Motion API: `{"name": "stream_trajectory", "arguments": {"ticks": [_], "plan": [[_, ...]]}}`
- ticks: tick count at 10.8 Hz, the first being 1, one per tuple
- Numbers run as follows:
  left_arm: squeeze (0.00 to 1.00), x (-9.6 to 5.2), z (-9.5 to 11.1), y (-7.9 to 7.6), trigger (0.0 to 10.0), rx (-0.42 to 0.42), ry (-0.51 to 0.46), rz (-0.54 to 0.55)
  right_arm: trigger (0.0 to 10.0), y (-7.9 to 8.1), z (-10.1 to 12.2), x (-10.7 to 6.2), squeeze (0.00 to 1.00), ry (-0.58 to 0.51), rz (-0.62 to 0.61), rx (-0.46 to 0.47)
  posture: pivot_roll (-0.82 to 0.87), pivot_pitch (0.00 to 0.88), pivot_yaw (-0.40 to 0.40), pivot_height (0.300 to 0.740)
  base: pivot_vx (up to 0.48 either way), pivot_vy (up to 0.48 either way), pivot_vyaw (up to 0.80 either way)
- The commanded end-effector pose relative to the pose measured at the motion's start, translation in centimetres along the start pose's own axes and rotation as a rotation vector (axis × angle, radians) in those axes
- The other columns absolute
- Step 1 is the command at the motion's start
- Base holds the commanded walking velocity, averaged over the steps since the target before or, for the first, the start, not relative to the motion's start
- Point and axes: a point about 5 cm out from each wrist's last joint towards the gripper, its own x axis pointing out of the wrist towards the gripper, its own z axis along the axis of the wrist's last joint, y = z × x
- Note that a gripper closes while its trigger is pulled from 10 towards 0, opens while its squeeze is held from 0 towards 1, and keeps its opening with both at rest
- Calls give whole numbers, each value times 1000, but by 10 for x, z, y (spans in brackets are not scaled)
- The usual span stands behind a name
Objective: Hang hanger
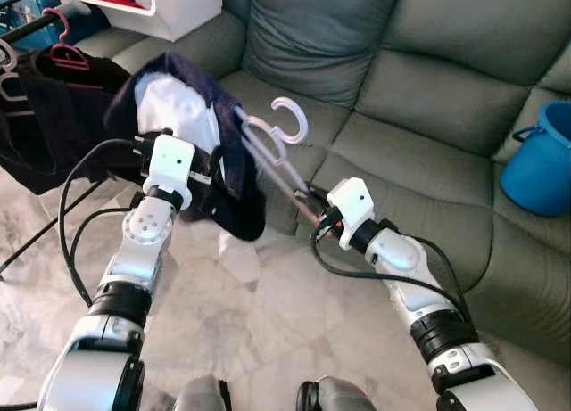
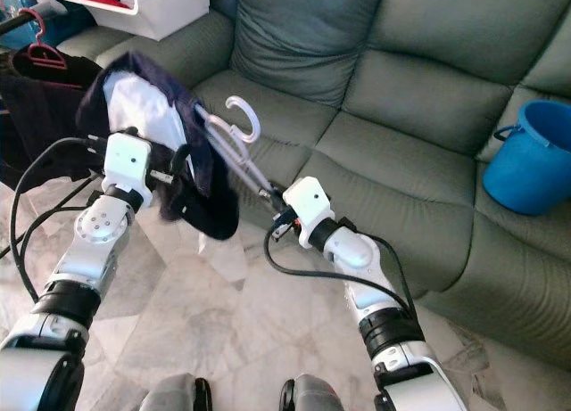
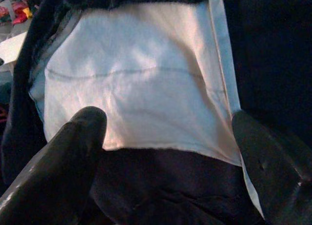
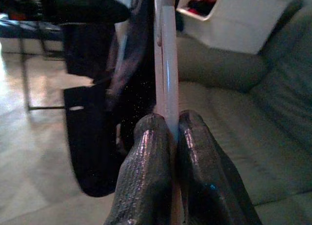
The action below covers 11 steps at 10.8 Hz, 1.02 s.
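**Hanger held, rack off to my left**

My right gripper (image 4: 170,130) is clamped on the lower end of the pink hanger (image 1: 268,148), whose long axis runs up and away from the fingers toward my left, hook (image 1: 292,119) uppermost. My left gripper (image 3: 168,152), fingers spread, presses into the dark garment (image 1: 227,175) draped on it. The rack (image 1: 36,5) with its hung clothes stands well to my left, nearer my left arm; the hook must travel that way.
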Motion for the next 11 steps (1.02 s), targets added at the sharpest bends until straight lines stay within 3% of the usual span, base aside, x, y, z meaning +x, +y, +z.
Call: {"name": "stream_trajectory", "arguments": {"ticks": [1,4,7,9,11], "plan": [[0,-4,1,4,10000,56,-6,14,0,0,7,-2,0,-18,63,9,-54,55,-65,740,0,0,0],[0,-24,-10,14,10000,223,16,41,0,-3,8,-11,0,1,118,-8,-57,52,-62,740,0,0,0],[0,-52,-24,19,10000,229,58,69,0,-11,5,-21,0,12,74,-46,-43,39,-53,740,0,0,0],[0,-67,-35,12,10000,243,81,81,0,3,5,-18,0,-3,145,3,-14,10,-63,740,0,0,0],[0,-77,-35,21,10000,250,76,168,0,15,5,-13,0,-12,199,12,-1,0,-76,740,0,0,0]]}}
